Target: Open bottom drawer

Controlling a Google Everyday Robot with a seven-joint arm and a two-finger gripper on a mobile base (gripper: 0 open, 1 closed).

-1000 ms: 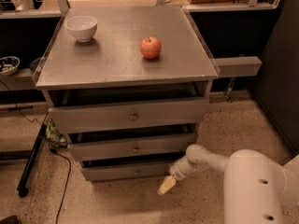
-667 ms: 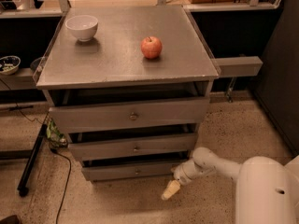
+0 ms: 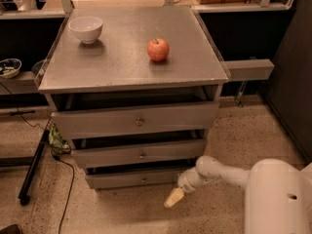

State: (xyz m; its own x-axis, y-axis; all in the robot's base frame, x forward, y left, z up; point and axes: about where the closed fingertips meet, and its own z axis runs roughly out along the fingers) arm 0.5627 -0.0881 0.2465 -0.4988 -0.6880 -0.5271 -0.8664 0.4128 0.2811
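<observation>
Grey bottom drawer [image 3: 131, 178], tool [image 3: 174, 197] just below its right edge

A grey cabinet [image 3: 122, 69] stands on a speckled floor [image 3: 239, 135]. A black cable [image 3: 67, 191] lies on the floor left of the cabinet. A dark wall [image 3: 292, 82] stands right of it. The hand [image 3: 174, 198] hangs low before the cabinet, near the floor.
</observation>
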